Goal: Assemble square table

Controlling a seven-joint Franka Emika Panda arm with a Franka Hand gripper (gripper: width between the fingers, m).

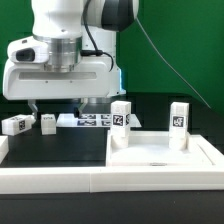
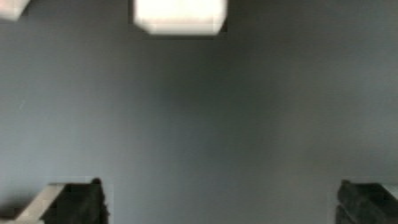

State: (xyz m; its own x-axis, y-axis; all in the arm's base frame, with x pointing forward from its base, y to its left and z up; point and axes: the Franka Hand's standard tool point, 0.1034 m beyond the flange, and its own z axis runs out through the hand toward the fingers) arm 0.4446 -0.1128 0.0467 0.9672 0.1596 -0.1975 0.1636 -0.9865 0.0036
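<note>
The white square slab [image 1: 160,152] lies at the exterior view's right. Two white tagged legs stand upright on it, one at its far left [image 1: 121,117] and one at its far right [image 1: 179,116]. Two more legs lie loose on the dark table at the exterior view's left [image 1: 15,124] [image 1: 47,122]. My gripper [image 1: 60,108] hangs above the table near those loose legs, open and empty. In the wrist view the gripper [image 2: 221,205] shows both dark fingers [image 2: 71,205] wide apart with bare table between them. A white leg [image 2: 180,15] lies ahead of them.
The marker board [image 1: 92,120] lies flat on the table behind the slab. A long white rail [image 1: 60,178] runs along the front and beside the slab. A grey cable hangs at the back right. A second white piece [image 2: 11,8] shows at the wrist view's corner.
</note>
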